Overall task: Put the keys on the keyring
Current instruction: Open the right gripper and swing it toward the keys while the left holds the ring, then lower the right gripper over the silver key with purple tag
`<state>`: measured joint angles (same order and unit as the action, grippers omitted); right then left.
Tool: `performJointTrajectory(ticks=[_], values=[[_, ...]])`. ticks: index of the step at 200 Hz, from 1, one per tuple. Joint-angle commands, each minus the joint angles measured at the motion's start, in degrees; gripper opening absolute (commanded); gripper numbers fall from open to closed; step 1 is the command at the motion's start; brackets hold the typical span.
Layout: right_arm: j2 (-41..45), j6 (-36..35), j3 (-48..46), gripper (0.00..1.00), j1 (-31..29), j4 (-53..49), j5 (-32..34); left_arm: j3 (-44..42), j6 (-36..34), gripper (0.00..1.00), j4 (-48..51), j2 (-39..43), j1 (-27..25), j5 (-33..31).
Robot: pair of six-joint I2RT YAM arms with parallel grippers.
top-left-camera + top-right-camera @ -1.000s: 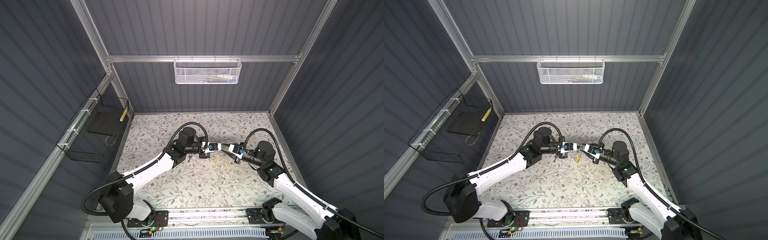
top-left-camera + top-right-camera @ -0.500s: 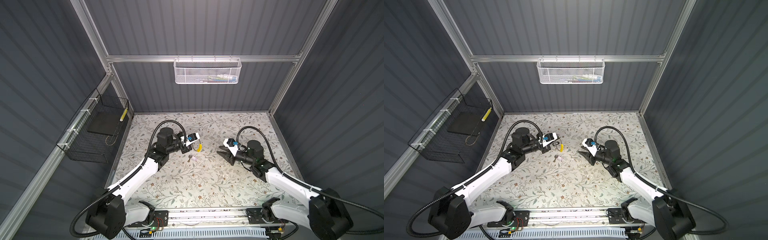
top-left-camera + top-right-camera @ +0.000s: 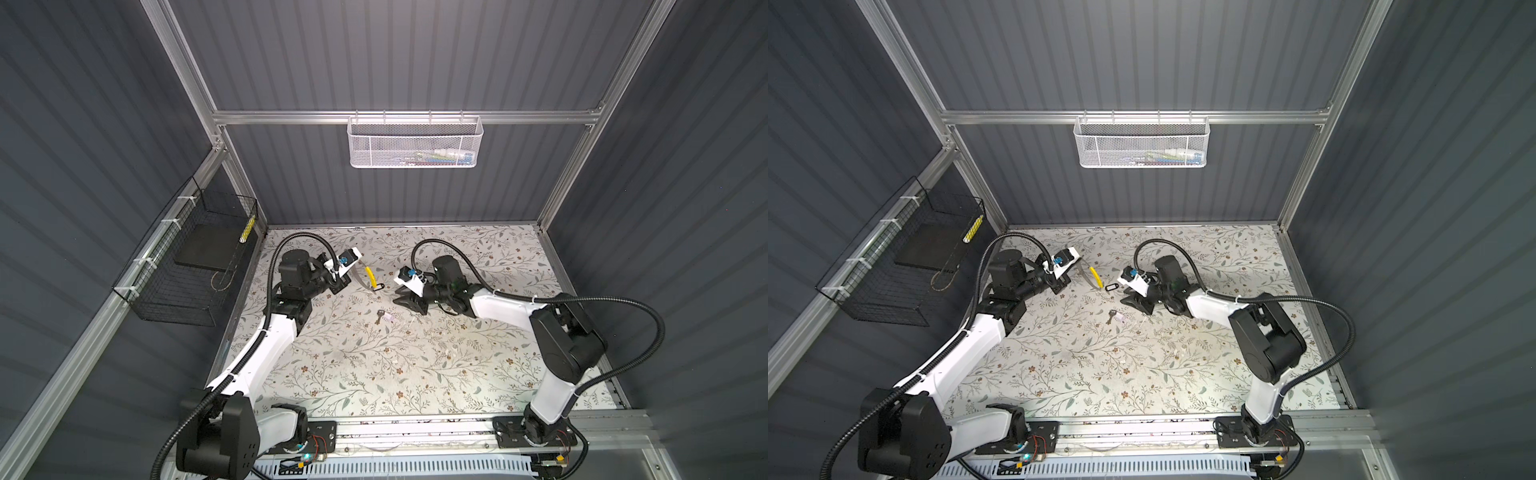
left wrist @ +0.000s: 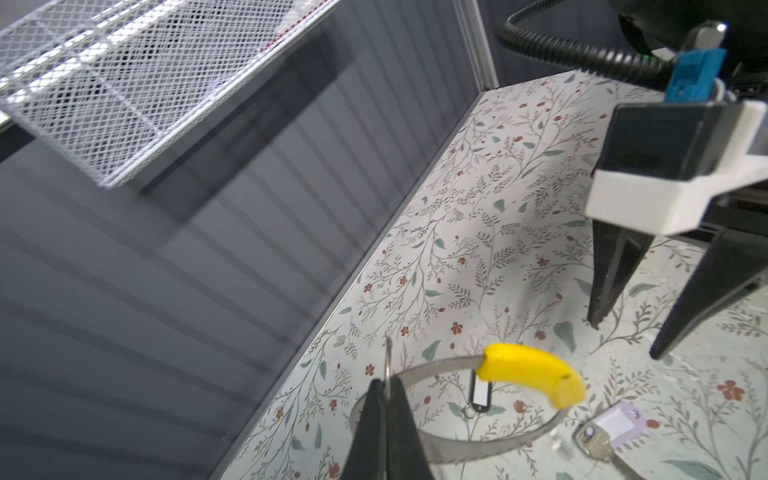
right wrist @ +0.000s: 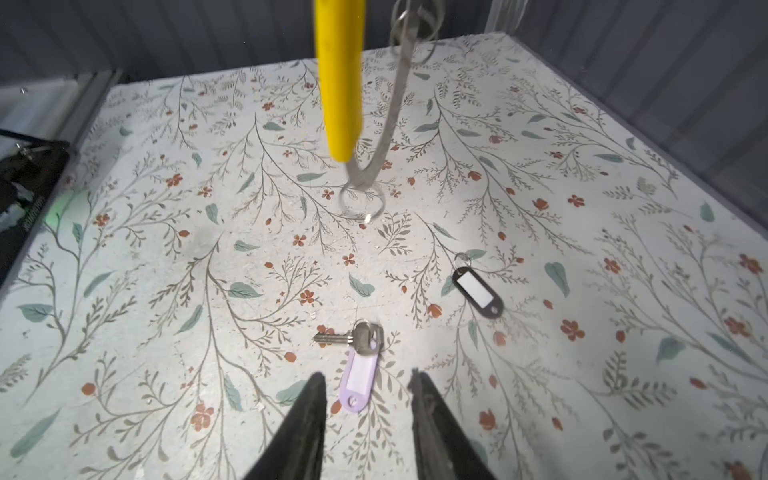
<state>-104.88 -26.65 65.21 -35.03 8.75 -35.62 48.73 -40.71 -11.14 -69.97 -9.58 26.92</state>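
My left gripper [image 4: 387, 384] is shut on the keyring [image 4: 465, 446], a thin grey hoop with a yellow tag [image 4: 528, 374], and holds it above the mat at the back left [image 3: 362, 283]. One key lies loose on the mat. The metal key with the lilac tag [image 5: 360, 353] rests in the middle in both top views [image 3: 384, 318] [image 3: 1116, 318]. The black-rimmed tag [image 5: 478, 291] lies under the hanging hoop [image 3: 1111, 286]. My right gripper [image 5: 368, 376] hovers open just right of the lilac key [image 3: 409, 301], with nothing between its fingers.
A floral mat [image 3: 374, 374] covers the floor between dark ribbed walls. A white mesh basket [image 3: 415, 143] hangs on the back wall and a black wire basket [image 3: 187, 266] on the left wall. The arm bases stand along the front rail [image 3: 415, 432].
The two grippers, which met in the middle, have drawn apart. The left one carried the keyring back and left. The right one moved leftward and down, and the lilac key still lies on the mat.
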Motion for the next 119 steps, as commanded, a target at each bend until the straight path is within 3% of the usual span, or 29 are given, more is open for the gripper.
performJointTrajectory(ticks=[1,66,119], values=[[-4.9,-8.3,7.5,0.38,-0.7,-13.5,2.2,0.1,1.4,0.00,-2.9,1.1,3.0,-1.5],[-14.5,-27.0,17.8,0.37,-2.0,-23.8,2.9,1.5,1.1,0.00,-2.8,0.5,4.8,-3.8],[-19.3,-30.6,24.6,0.36,-2.6,-29.9,4.1,0.5,1.5,0.00,-1.4,2.0,4.8,-2.6]])
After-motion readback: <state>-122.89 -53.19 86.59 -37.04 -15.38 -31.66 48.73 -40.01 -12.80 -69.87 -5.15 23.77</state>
